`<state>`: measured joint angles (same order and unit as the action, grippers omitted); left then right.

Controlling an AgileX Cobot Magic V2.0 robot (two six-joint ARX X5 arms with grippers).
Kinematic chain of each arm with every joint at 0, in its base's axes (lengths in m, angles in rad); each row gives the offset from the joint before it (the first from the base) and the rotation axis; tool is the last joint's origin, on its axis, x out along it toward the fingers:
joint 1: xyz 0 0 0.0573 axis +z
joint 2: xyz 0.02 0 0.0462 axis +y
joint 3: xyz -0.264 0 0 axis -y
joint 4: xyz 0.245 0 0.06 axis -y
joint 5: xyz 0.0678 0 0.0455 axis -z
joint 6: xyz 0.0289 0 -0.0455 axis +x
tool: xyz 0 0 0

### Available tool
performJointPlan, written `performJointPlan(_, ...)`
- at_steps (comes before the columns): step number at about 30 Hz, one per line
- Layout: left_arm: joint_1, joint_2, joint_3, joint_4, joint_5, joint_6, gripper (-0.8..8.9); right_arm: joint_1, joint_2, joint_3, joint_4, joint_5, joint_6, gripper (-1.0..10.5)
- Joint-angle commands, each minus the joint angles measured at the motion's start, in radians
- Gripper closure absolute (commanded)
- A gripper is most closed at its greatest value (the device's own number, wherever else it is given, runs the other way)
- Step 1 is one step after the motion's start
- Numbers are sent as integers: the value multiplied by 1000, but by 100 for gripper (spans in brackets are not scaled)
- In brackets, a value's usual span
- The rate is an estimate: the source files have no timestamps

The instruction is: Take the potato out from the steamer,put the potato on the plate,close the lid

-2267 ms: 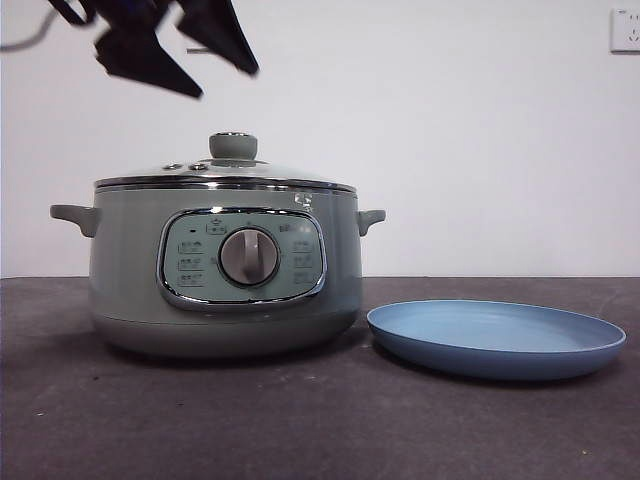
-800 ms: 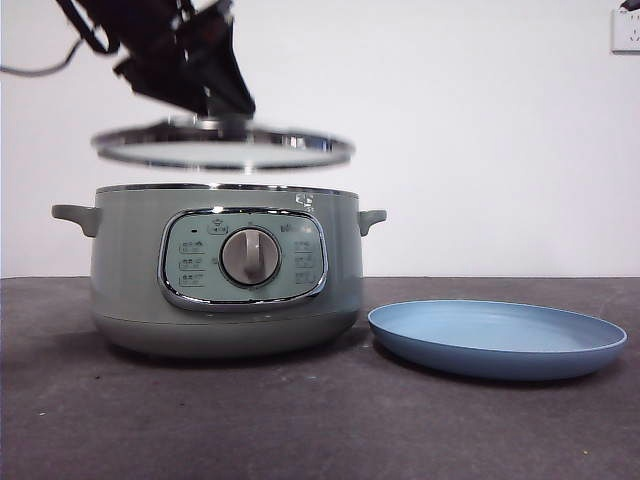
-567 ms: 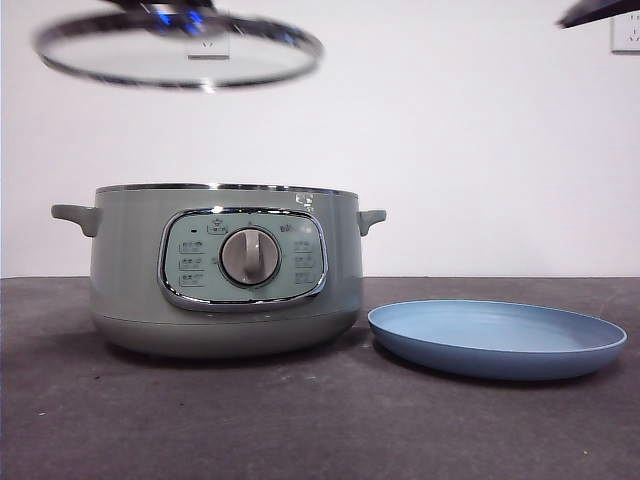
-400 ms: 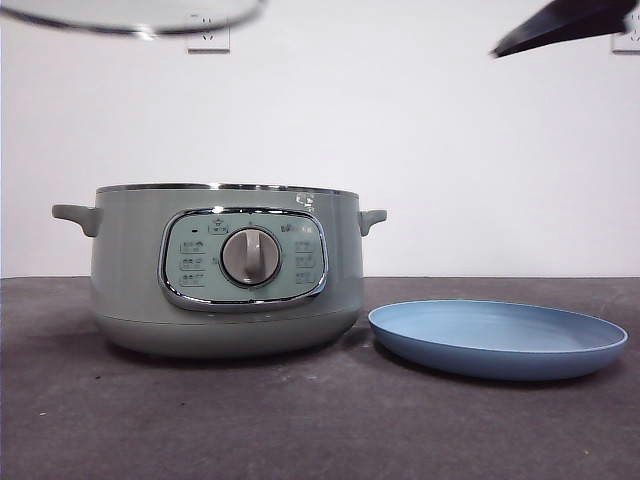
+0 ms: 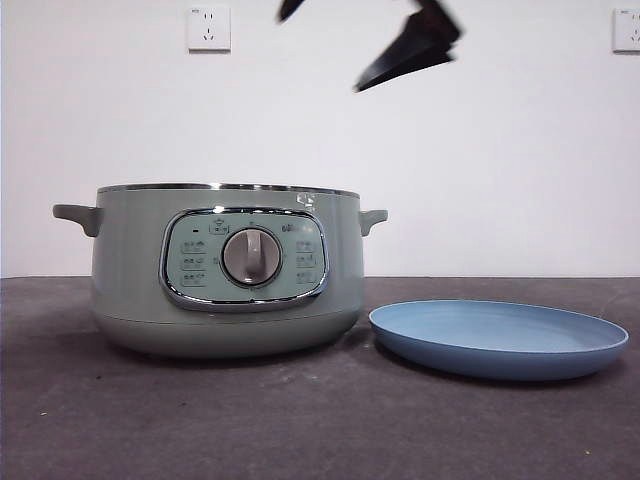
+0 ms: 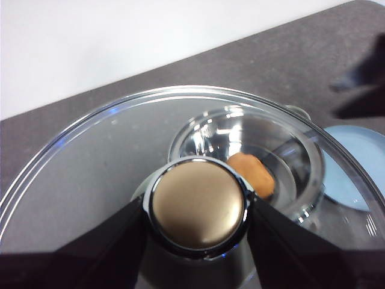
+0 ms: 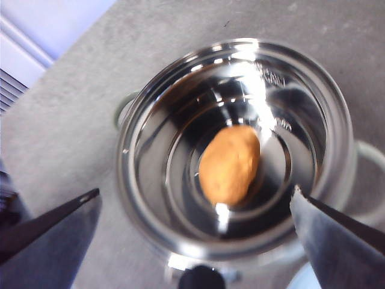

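The sage-green steamer [image 5: 225, 270] stands uncovered on the dark table, with the light-blue plate [image 5: 498, 340] beside it on the right. The golden-brown potato [image 7: 230, 162] lies on the steamer's shiny bottom [image 7: 180, 150]. My right gripper [image 7: 195, 192] hangs open high above the steamer's mouth, its jaws spread wider than the potato; in the front view the right gripper [image 5: 318, 55] shows dark at the top. My left gripper [image 6: 198, 208] is shut on the knob of the glass lid [image 6: 84, 174], held high and out of the front view. Through the glass I see the potato [image 6: 252, 176] and plate [image 6: 355, 159].
A white wall rises behind the table, with one socket [image 5: 208, 27] at upper left and another socket [image 5: 627, 28] at upper right. The steamer's side handles [image 5: 75, 215] stick out to each side. Dark tabletop [image 5: 300, 420] stretches in front.
The left gripper closed on the lid's knob and lifted the lid up and left, out of the front view. The right gripper came in from the upper right to above the steamer.
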<state>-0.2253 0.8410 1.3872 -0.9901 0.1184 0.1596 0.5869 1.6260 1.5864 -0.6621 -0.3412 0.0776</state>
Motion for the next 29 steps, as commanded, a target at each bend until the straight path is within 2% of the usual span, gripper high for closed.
performJointPlan(1, 3, -51, 16, 13, -11, -26, 822, 40, 104, 92, -10, 53, -31, 195)
performJointPlan(5, 3, -103, 16, -34, -38, -30, 822, 86, 233, 198, -16, 144, -55, 195)
performJointPlan(11, 3, -137, 17, -77, -38, -32, 822, 120, 352, 250, 2, 245, -72, 195)
performJointPlan(19, 3, -137, 20, -95, -37, -32, 822, 130, 446, 250, 48, 297, -68, 195)
performJointPlan(29, 3, -137, 20, -96, -34, -31, 822, 138, 517, 250, 74, 296, -49, 195)
